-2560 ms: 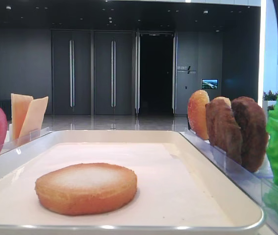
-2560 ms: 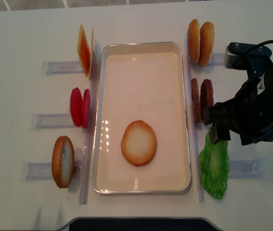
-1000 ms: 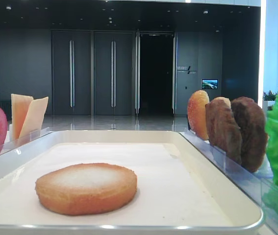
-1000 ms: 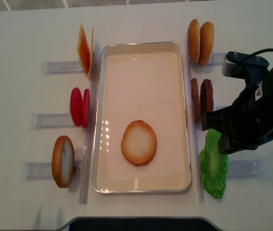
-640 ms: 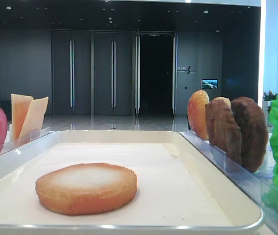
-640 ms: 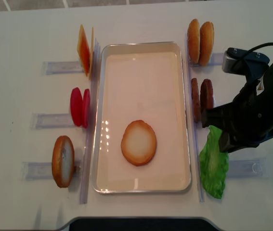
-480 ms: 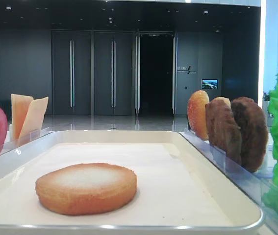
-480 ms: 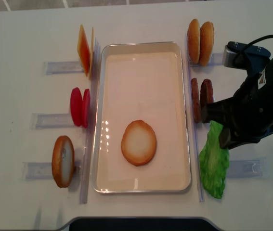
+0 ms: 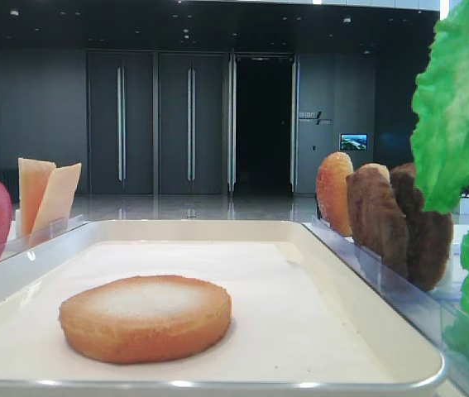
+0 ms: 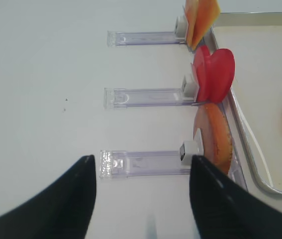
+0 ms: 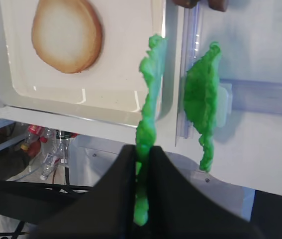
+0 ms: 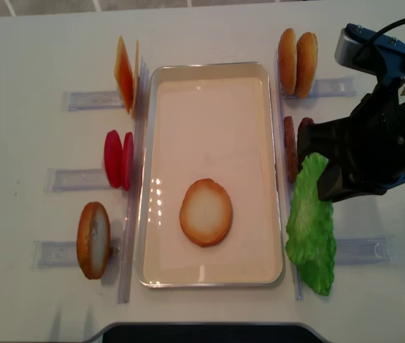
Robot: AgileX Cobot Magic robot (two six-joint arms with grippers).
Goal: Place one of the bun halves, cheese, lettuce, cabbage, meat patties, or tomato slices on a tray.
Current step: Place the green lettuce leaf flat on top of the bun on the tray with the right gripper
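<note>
My right gripper is shut on the edge of a light-green lettuce leaf. The leaf hangs in the air over the right rim of the white tray and shows large at the top right of the high exterior view. A bun half lies flat on the tray, pale cut face up. A second, darker green leaf stands in its clear rack beside the tray. The meat patties are partly covered by my right arm. My left gripper is open over bare table, holding nothing.
Left of the tray, clear racks hold cheese slices, tomato slices and a glossy bun half. Two more bun halves stand at the back right. The tray's far half is bare liner.
My right gripper has risen and shifted toward the tray with the lettuce leaf, which has lifted out of its rack. The second green leaf stays behind; the left gripper has not moved.
</note>
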